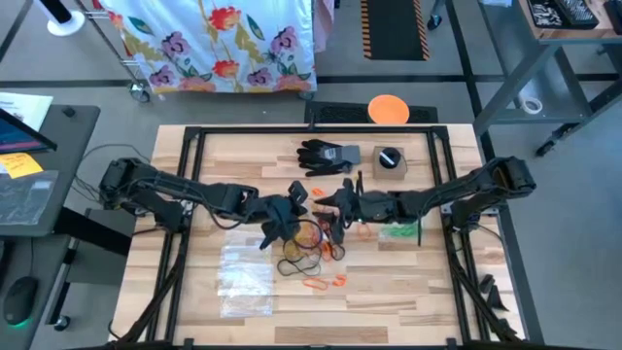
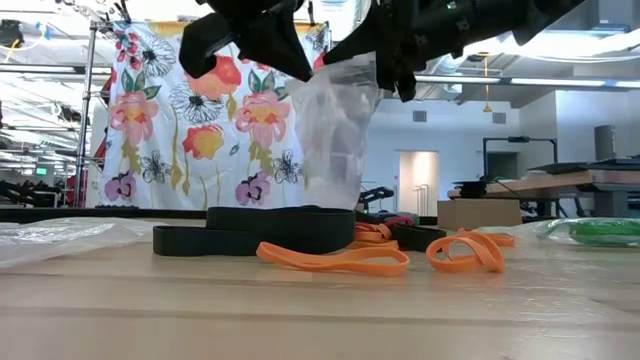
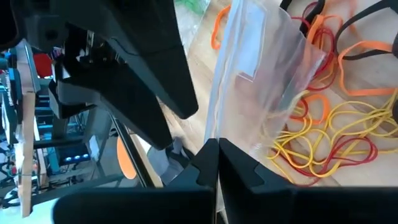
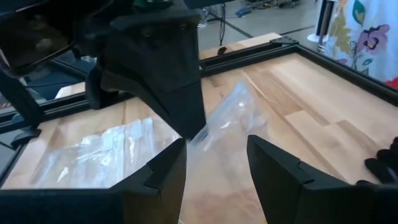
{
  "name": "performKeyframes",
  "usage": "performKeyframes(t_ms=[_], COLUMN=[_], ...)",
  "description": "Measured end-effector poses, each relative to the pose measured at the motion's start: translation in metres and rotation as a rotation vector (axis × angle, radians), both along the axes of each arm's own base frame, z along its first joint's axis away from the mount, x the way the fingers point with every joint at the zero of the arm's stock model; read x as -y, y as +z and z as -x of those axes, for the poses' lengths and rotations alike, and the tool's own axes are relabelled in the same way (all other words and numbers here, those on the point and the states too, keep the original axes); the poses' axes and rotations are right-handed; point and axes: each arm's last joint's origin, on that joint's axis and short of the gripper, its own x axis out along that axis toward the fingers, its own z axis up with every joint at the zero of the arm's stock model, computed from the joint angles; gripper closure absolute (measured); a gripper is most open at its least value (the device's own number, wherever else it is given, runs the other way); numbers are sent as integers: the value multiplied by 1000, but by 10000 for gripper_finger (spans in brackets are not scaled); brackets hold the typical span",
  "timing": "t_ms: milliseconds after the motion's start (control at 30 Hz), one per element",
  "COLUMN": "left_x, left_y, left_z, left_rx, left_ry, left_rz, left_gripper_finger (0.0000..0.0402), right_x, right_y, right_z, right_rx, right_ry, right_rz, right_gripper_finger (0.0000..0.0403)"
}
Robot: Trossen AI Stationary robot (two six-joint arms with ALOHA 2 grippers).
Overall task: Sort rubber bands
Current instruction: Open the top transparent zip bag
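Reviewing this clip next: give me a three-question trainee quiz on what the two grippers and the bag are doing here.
1. True or false: the left gripper is shut on the clear plastic bag.
2. The right gripper is: A) open, B) shut on a glove.
3. Which colour are the rubber bands nearest the low camera?

Key: 1 true. 2 A. 3 orange.

Both arms reaching to mid-table, left gripper [image 3: 214, 163] fingers pressed together, right gripper [image 4: 216, 163] fingers spread.
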Motion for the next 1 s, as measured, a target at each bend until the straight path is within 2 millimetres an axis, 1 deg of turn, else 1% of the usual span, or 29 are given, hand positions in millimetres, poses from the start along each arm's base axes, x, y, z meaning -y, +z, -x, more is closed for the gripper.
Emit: performKeyframes(t_ms=[200,367,533,667,833,1000], left_x=[-3,-6,-6,-8,-9,-9], left_y=[1,3,3,3,3,3], left_z=[-1,-4,-5,-5,-5,-5], left_rx=[10,46,44,41,40,45], left_ry=[-9,-34,-47,-43,-42,-41], left_rz=[20,74,72,92,94,93], left_gripper_finger=[401,401,401,401,401,401], right_x=[2,2,2,2,1,1], right_y=[0,-2,-2,3,10,6], right_z=[0,0,1,0,-3,-3], right_rx=[3,-21,-25,16,21,-35], right_ry=[-5,-8,-6,-4,5,12], right_rz=[-7,-6,-5,0,4,2], right_gripper_finger=[235,235,235,235,235,235])
